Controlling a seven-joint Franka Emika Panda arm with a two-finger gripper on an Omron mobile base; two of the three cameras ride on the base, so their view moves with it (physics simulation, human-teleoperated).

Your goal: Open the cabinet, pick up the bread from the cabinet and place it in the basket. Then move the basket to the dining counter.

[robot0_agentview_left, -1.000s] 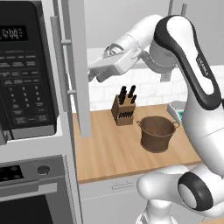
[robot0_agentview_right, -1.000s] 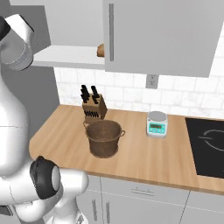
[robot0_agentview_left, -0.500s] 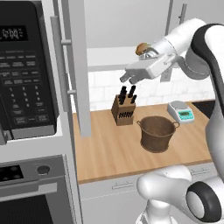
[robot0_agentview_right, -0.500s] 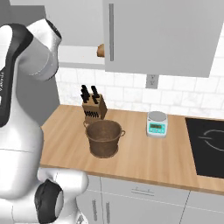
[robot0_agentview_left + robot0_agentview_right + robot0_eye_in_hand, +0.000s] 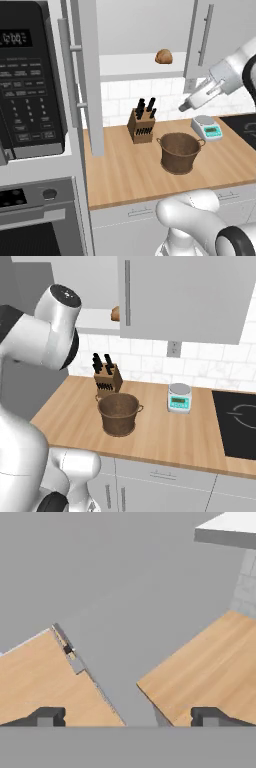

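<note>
We see a wooden worktop (image 5: pixel 130 170) under a white tiled wall, with a black microwave (image 5: pixel 30 80) to the left. On it stand one knife block (image 5: pixel 141 126), one kitchen scale (image 5: pixel 207 127) and one basket (image 5: pixel 179 152), which holds nothing. The cabinet (image 5: pixel 82 75) has its left door swung open; one bread (image 5: pixel 163 56) sits alone on its white shelf. Our gripper (image 5: pixel 128 716) hangs with fingers spread wide, holding nothing, up in front of the worktop.

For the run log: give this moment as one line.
cabinet: left door open | bread: on shelf | basket: empty, on worktop | tool: open, empty, in front of worktop
</note>
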